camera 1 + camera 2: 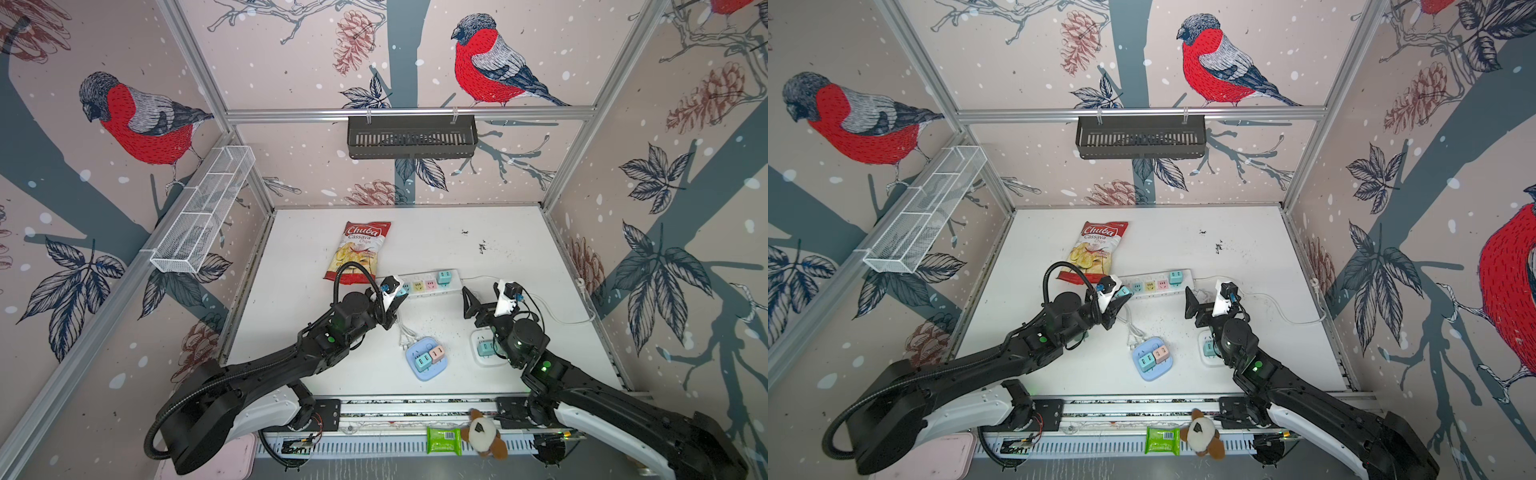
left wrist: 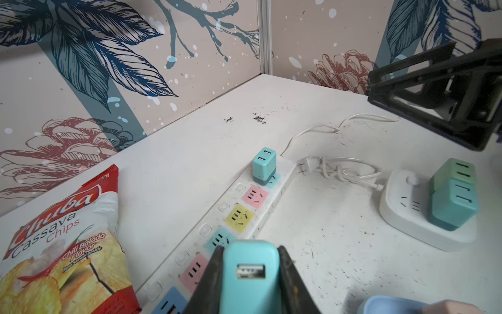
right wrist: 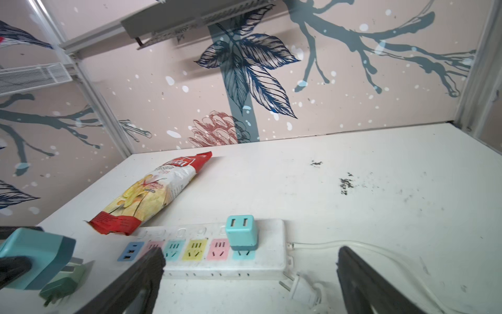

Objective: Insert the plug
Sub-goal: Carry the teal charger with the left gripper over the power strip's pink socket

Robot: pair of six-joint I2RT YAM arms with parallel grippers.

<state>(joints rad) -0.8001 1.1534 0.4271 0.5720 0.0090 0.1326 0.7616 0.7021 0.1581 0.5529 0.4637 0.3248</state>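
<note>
A white table [image 1: 519, 249], speckled with dark crumbs, stands inside an aluminium frame [image 1: 407, 113]. The wallpaper [image 1: 291, 62] of red-breasted birds, pine cones and grey-blue branches rises behind the table and at both its sides. A black basket [image 1: 411, 143] hangs above its far edge, a white wire rack [image 1: 203, 208] above its left edge.

White power strip [image 3: 271, 252], sockets [image 3: 196, 248] blue, pink, teal, yellow; plug [image 2: 250, 255] teal; chip bag [image 3: 152, 195] red, white, yellow; walls [image 1: 291, 83] pink with red-breasted birds
</note>
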